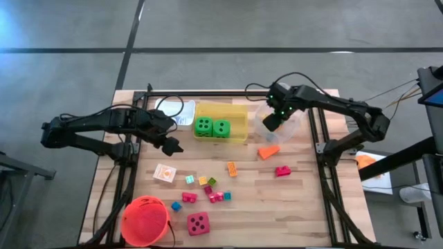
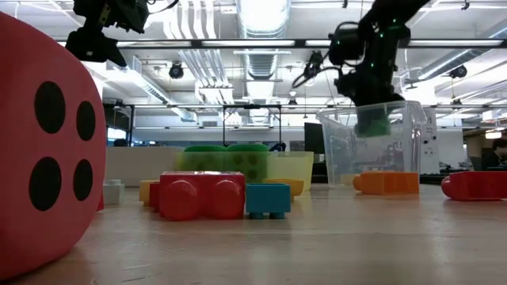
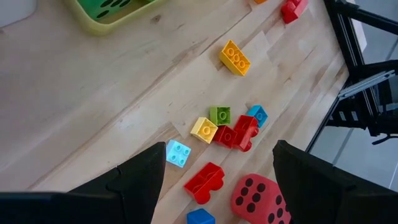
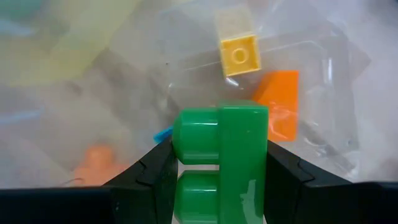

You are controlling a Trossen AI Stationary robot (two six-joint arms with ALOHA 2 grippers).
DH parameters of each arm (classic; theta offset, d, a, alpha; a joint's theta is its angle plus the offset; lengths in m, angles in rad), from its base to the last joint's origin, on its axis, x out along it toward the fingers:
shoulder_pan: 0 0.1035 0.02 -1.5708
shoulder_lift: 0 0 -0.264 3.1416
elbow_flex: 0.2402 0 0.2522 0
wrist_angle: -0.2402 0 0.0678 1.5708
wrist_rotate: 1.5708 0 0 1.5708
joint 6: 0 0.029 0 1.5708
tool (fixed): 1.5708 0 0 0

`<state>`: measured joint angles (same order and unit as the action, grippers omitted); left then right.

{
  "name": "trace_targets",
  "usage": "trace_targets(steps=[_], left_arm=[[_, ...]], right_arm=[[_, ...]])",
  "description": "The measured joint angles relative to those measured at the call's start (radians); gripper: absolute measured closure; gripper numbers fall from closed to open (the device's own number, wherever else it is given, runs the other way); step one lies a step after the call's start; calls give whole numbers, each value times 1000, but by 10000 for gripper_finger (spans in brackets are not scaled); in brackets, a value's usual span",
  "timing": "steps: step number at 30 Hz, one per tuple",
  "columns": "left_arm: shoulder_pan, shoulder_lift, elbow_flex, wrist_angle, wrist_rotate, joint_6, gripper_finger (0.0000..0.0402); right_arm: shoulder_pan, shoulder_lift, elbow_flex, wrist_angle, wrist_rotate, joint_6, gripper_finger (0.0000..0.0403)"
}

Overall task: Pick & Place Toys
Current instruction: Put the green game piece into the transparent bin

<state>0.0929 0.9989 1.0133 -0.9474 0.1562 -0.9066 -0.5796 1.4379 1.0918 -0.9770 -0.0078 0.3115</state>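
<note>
Right end effector (image 4: 219,163) — clamping green block (image 4: 221,155) — poised over clear bin (image 2: 412,134).

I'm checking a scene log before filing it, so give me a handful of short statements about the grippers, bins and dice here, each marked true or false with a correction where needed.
1. The right gripper is shut on a green block. True.
2. The right gripper is over the yellow bin. False: it is over the clear bin.
3. Two green dice lie in the yellow bin. True.
4. The left gripper holds the pink-red die. False: its fingers are open and empty, and that die lies on the table beside the orange-red bucket.
5. A yellow block already lies in the clear bin. True.
</note>
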Motion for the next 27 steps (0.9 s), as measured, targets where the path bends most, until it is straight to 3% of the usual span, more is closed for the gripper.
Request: trace_targets(steps=[12, 27], left_arm=[[0, 0, 0, 0, 0, -4, 117], [0, 0, 0, 3, -7, -18, 117]], right_arm=[[-144, 18, -71, 88, -27, 10, 244], [-112, 185, -67, 110, -45, -5, 244]])
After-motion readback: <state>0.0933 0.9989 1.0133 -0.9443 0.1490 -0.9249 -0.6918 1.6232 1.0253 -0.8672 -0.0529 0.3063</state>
